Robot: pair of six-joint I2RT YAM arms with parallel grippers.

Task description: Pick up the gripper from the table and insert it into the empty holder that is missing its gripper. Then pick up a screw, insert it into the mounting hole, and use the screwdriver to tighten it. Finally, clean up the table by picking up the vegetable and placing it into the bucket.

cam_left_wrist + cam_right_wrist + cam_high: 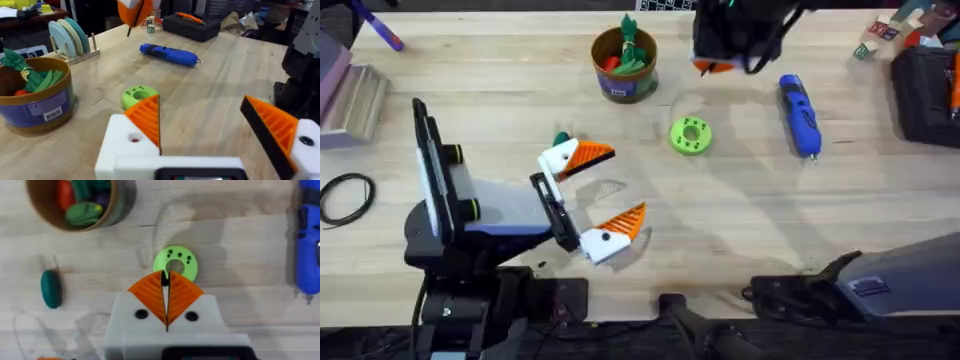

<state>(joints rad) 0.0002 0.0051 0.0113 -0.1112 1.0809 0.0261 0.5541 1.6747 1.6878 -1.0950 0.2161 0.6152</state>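
Observation:
My left gripper lies open well above the table, and both its white blocks carry orange wedges; one block has a mounting hole. No loose gripper or empty holder is in view. Raised above the green disc with holes, my right gripper is shut on a thin dark screw. The blue screwdriver lies at the back right. A green vegetable rests on the table beside the left gripper's far finger. The bucket at the back centre holds several vegetables.
A black case sits at the far right and a grey box at the far left. A black cable loop lies beside the left arm. A rack of plates stands behind the bucket.

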